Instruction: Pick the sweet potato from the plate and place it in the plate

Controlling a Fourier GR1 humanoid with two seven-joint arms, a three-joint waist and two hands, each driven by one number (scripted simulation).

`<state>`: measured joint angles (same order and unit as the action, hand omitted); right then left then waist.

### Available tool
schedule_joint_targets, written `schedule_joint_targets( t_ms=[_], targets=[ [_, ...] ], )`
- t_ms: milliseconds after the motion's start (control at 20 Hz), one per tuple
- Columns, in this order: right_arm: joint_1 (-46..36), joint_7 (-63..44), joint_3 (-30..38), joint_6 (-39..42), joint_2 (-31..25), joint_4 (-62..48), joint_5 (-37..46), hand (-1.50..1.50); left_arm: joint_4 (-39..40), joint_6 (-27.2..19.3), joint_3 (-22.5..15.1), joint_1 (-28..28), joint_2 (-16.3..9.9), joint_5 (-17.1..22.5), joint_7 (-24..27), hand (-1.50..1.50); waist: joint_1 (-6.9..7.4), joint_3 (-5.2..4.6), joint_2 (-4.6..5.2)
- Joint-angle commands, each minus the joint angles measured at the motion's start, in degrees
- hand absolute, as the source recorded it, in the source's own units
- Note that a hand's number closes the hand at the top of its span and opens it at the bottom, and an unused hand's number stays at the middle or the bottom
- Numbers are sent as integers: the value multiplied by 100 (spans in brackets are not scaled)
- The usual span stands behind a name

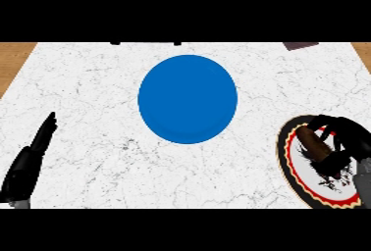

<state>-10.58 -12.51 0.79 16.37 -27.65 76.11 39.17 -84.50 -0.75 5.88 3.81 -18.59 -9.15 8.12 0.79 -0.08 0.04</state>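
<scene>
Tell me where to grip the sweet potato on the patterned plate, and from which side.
Grip the sweet potato across its middle, coming down from above. It lies flat on the patterned plate, long axis running from upper left to lower right, so fingers should close across the narrow width. The right hand is already over it, fingers curled about it; how much they touch is unclear.

The right hand (346, 142) covers part of the sweet potato (313, 143). The patterned plate (290, 166) runs off the right edge. A dark object (301, 45) at the far edge is cut off.
</scene>
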Motion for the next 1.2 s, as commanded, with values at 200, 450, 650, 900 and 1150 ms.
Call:
schedule_joint_targets(
  t_ms=[200,450,650,900,1150],
  targets=[
    [-2029,1768,20,-190,-863,-2108,452,150,-124,-16,-290,-363,147,-180,-211,0,372,39,145],
    [-2911,2360,330,-1278,-642,-3196,603,150,-47,-76,-295,-39,264,-213,72,0,277,25,98],
    [-3237,2985,638,-1858,-744,-3140,427,150,-288,-24,-170,36,192,-105,-69,0,176,24,45],
    [-3593,3804,811,-1777,-422,-2818,-116,150,-9,58,1,-47,68,-70,-39,0,34,12,10],
    [-3772,3756,642,-680,-136,-2066,-616,150,120,262,162,199,-31,78,175,0,-75,2,-35]
  ],
)
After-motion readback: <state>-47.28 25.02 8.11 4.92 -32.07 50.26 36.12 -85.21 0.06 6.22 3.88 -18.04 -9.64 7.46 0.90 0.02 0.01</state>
